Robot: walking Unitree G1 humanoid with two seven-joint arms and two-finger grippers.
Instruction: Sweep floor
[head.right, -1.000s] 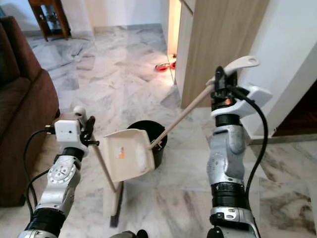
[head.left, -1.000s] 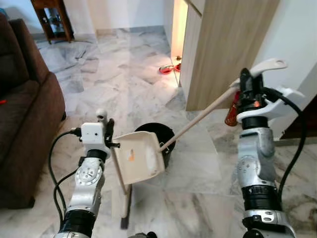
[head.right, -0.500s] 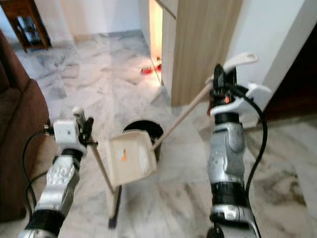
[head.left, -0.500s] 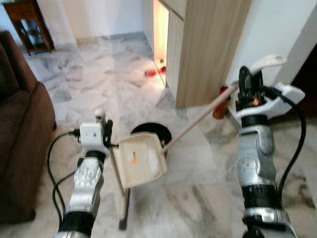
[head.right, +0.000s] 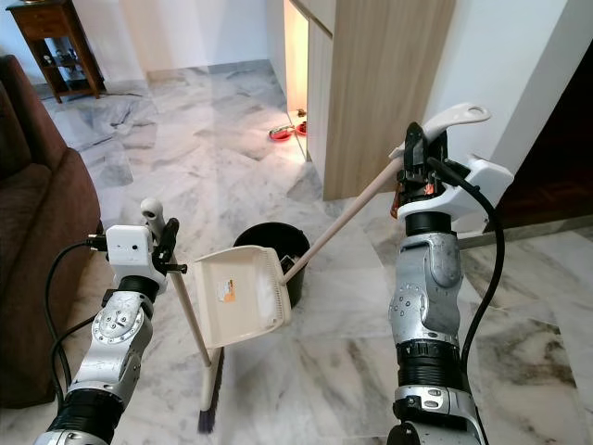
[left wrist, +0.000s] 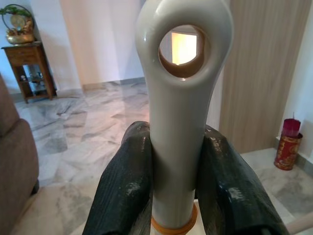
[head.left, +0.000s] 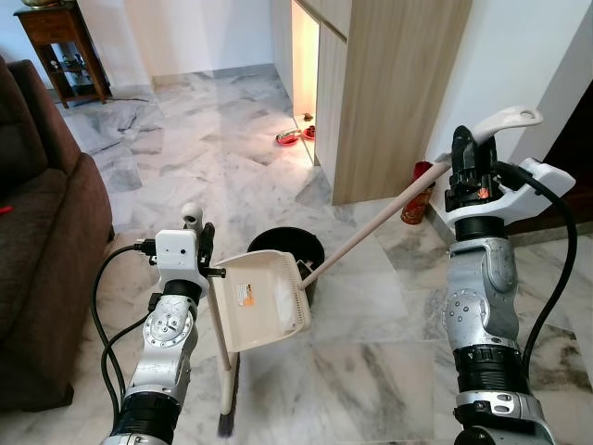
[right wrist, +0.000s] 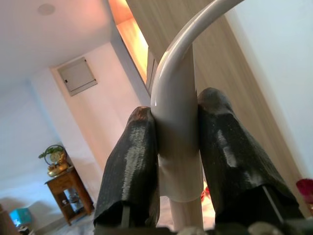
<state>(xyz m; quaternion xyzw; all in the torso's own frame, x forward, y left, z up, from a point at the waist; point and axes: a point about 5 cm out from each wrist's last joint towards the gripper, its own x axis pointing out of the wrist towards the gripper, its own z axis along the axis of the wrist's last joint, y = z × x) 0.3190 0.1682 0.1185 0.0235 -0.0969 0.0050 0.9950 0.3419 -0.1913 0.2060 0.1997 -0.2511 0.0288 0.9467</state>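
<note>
My left gripper point(head.left: 196, 234) is shut on the cream top of a broom handle point(left wrist: 180, 98). Its wooden stick point(head.left: 219, 334) runs down to dark bristles point(head.left: 227, 422) on the marble floor. My right gripper point(head.left: 468, 159) is raised at the right and shut on the curved grip point(right wrist: 176, 117) of a long-handled dustpan. The wooden shaft point(head.left: 371, 232) slopes down to the cream pan point(head.left: 264, 301), which hangs tilted in front of a black bin point(head.left: 289, 243) and partly hides it.
A brown sofa point(head.left: 37, 241) stands close on the left. A wooden cabinet point(head.left: 389, 93) and white wall rise at the right, with a red cylinder point(head.left: 414, 197) at their foot. Red bowls point(head.left: 289, 137) lie by the lit doorway. A small wooden table point(head.left: 65, 42) is far left.
The whole picture has shifted, so the camera moved. Both grippers keep their hold, and the dustpan stays tilted by the bin with the broom beside it.
</note>
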